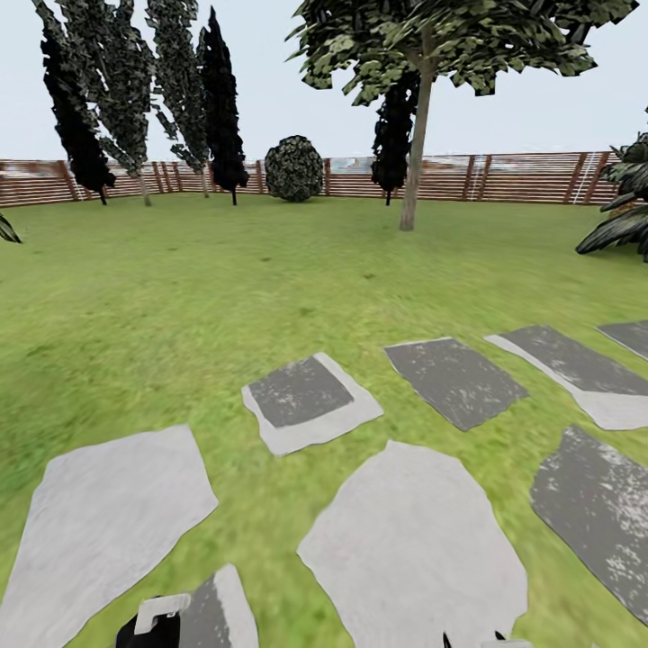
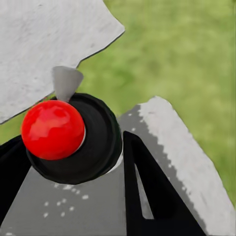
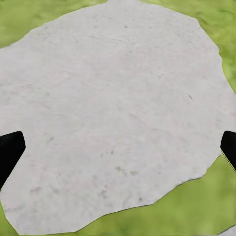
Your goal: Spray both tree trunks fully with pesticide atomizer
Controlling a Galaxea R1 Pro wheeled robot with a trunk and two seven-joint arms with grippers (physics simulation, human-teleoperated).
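Left end effector (image 2: 73,162) is gripping the atomizer (image 2: 73,137), red top up, low over the stones (image 1: 409,540). Right end effector (image 3: 118,147) is hanging wide, holding nothing. Transit step: next, driving across the grass (image 1: 225,270) toward the tree trunk (image 1: 416,153) by the fence (image 1: 522,177).

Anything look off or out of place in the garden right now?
Nothing stands out. The pesticide atomizer sits between the left gripper's fingers, red top intact. The right gripper hangs open over a pale stepping stone. The tree stands upright by the fence; no spill or damage visible.
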